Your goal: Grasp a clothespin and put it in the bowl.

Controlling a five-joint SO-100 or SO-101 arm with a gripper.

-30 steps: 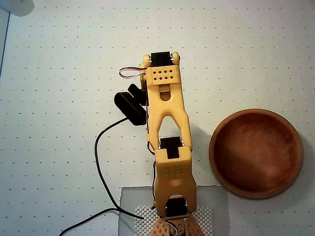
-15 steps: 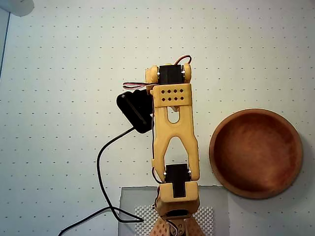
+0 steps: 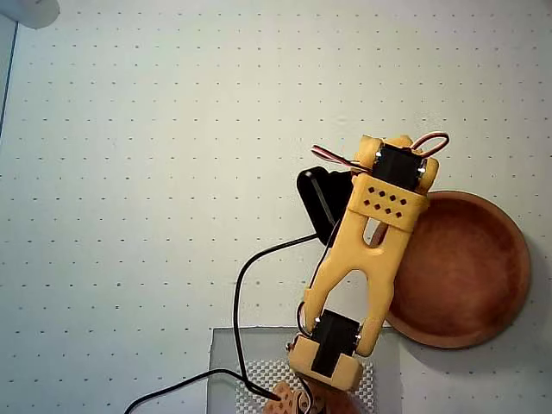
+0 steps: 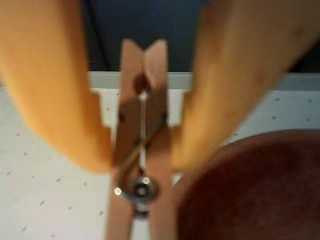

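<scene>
Orange fingers (image 4: 142, 165) pinch the light-tan wooden clothespin (image 4: 141, 145), wire spring showing, beside the reddish-brown bowl (image 4: 250, 190).

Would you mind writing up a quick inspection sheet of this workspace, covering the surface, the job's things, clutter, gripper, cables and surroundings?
Surface: white table with a grid of small dots; a grey mat lies under the arm's base.
Job's things: clothespin clamped between the fingers, near the bowl's rim in the wrist view; bowl appears empty.
Clutter: nothing seen.
Gripper: gripper shut on the clothespin; hidden under the arm in the overhead view.
Cables: black cable runs across the table to the base; red-and-white wires loop at the wrist.
Surroundings: dark background beyond the table edge in the wrist view.
</scene>
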